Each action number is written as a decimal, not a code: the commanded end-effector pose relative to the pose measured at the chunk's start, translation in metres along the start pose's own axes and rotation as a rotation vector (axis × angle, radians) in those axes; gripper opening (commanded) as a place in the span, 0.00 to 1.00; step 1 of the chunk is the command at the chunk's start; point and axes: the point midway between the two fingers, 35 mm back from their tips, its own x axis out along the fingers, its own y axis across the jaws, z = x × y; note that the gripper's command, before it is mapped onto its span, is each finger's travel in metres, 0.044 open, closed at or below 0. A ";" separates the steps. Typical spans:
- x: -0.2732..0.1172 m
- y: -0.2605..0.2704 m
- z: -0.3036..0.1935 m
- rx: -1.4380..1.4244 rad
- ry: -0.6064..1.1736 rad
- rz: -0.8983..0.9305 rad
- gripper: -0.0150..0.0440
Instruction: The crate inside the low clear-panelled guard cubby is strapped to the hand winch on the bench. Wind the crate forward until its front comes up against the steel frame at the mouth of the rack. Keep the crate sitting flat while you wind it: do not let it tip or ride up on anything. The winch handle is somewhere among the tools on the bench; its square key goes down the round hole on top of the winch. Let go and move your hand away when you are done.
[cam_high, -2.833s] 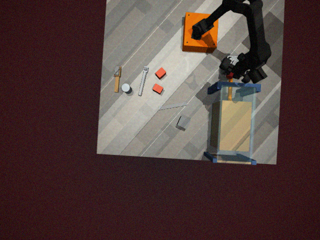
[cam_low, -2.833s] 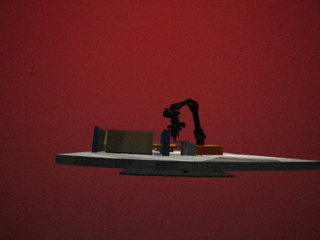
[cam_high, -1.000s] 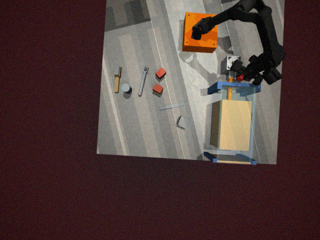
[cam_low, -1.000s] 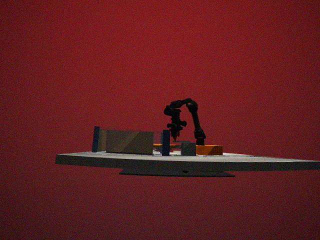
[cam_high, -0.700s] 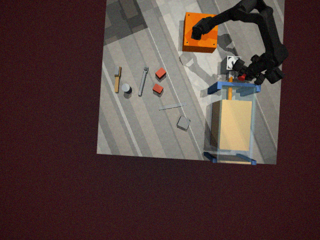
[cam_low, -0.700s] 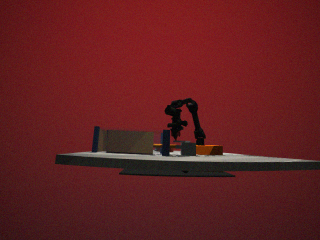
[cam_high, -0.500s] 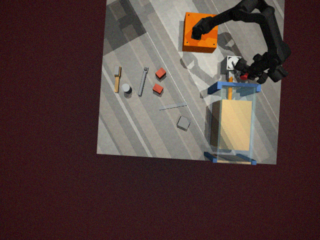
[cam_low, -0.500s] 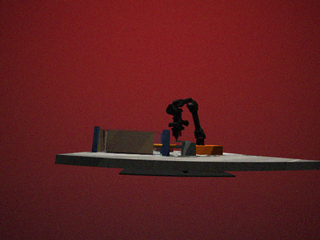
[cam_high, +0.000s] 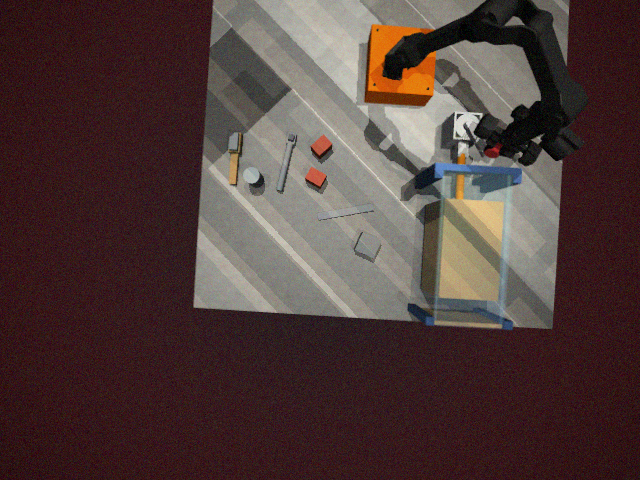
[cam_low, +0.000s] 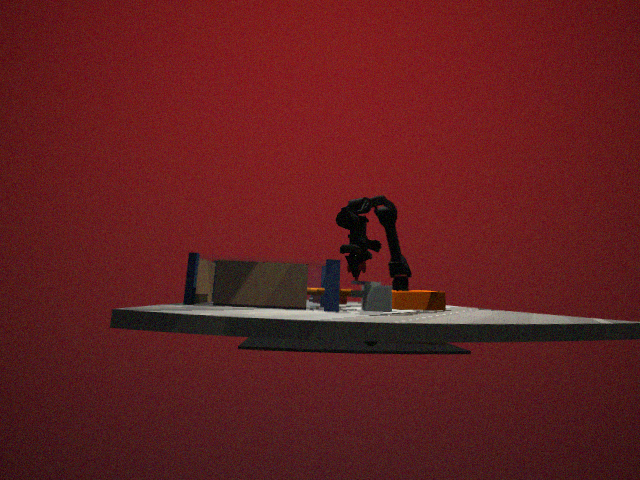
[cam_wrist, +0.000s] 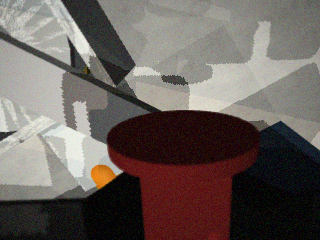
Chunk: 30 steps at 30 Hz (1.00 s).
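- Top view, far left: the hammer (cam_high: 234, 160), grey cylinder (cam_high: 252, 175) and wrench-like bar (cam_high: 284, 165) lie well apart from the winch; none looks needed now.
- Next come two red blocks (cam_high: 321, 146), a flat strip (cam_high: 345, 211) and a grey block (cam_high: 367, 245), all outside the cubby.
- Further right, the crate (cam_high: 473, 250) (cam_low: 261, 284) sits flat inside the cubby, its front short of the blue mouth frame (cam_high: 478, 168) (cam_low: 334, 285) (cam_wrist: 290, 155). An orange strap (cam_high: 460, 180) (cam_low: 315, 290) (cam_wrist: 102, 176) runs from it towards the winch (cam_high: 459, 132) (cam_low: 378, 298).
- Rightmost, the gripper (cam_high: 494, 144) (cam_low: 356, 272) (cam_wrist: 176, 165) is closed to a narrow gap around the winch handle's red knob (cam_high: 492, 150) (cam_wrist: 185, 195). The handle appears seated on the winch; its long axis slants from the hub down-right to the knob.
- That slant matters: the hub lies up-left of the jaws, so winding calls for an arc around it, by the only arm. Drifting off the arc could unseat the key.
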 end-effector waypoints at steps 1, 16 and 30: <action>-0.002 -0.008 0.025 -0.027 -0.037 -0.015 0.25; -0.003 -0.011 0.044 -0.027 -0.038 -0.015 0.25; -0.004 -0.010 0.062 -0.026 -0.040 -0.015 0.25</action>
